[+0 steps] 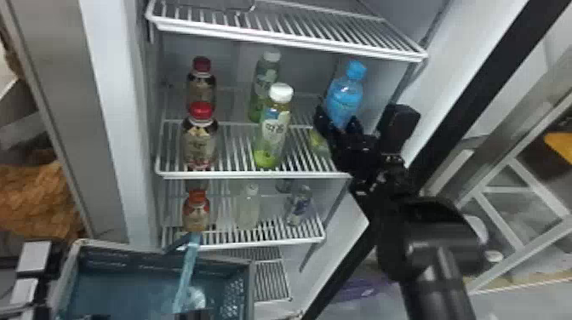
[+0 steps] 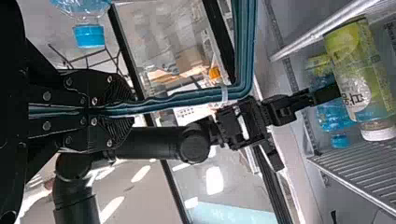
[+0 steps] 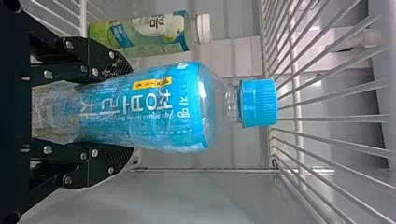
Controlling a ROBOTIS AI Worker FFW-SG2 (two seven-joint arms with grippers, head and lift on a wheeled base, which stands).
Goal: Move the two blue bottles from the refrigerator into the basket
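My right gripper [image 1: 338, 127] is inside the refrigerator at the right of the middle shelf [image 1: 242, 174], shut around the lower part of an upright blue bottle [image 1: 344, 100]. In the right wrist view the gripper [image 3: 123, 112] has a finger against each side of the bottle [image 3: 154, 109]. At the head view's bottom edge, my left gripper [image 1: 188, 316] holds the handle [image 1: 186, 268] of the blue basket [image 1: 251, 281]. The left wrist view has that gripper [image 2: 122, 110] shut on the handle [image 2: 182, 99], with another blue-capped bottle [image 2: 88, 35] beside it.
Green bottles [image 1: 272, 132] stand left of the right gripper, and red-capped bottles [image 1: 200, 140] farther left. Above is a wire shelf [image 1: 281, 40]; the refrigerator's side wall and frame border the right arm. More bottles [image 1: 248, 208] stand on the shelf below, behind the basket.
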